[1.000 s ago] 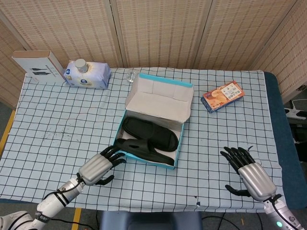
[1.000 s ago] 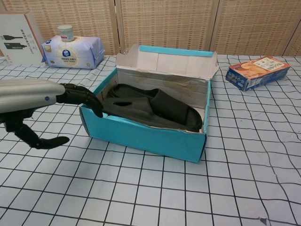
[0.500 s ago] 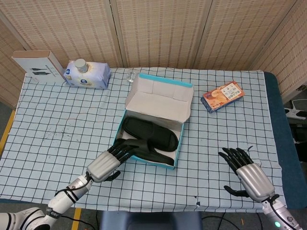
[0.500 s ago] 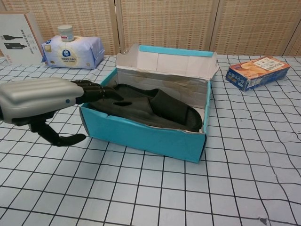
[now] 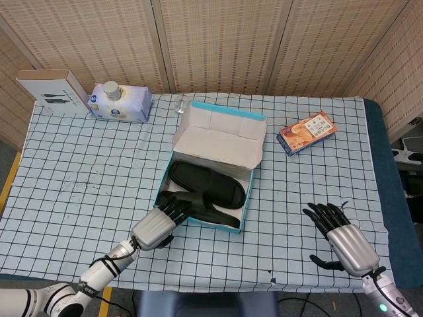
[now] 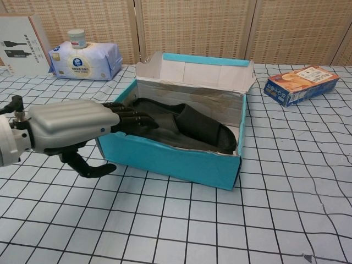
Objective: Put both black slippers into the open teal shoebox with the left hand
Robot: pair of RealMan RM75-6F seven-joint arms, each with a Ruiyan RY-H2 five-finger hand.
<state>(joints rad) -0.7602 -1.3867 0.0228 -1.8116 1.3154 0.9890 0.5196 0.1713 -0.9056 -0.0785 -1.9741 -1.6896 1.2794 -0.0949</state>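
**Left hand further over box edge**

Head view: vs 0.5 s ago, left hand (image 5: 157, 224) sits nearer the teal shoebox (image 5: 246, 199), fingers (image 5: 177, 206) over its near-left corner, touching the front black slipper (image 5: 210, 210); grasp or just touch — cannot tell. Second slipper (image 5: 206, 181) lies behind it, both inside box. Right hand (image 5: 342, 239) unchanged, spread above table (image 5: 79, 178), holding nothing.

Chest view: left hand (image 6: 71, 129) shifted right — fingers (image 6: 132, 119) reach over box wall (image 6: 170, 159) onto slippers (image 6: 190, 129), thumb outside.
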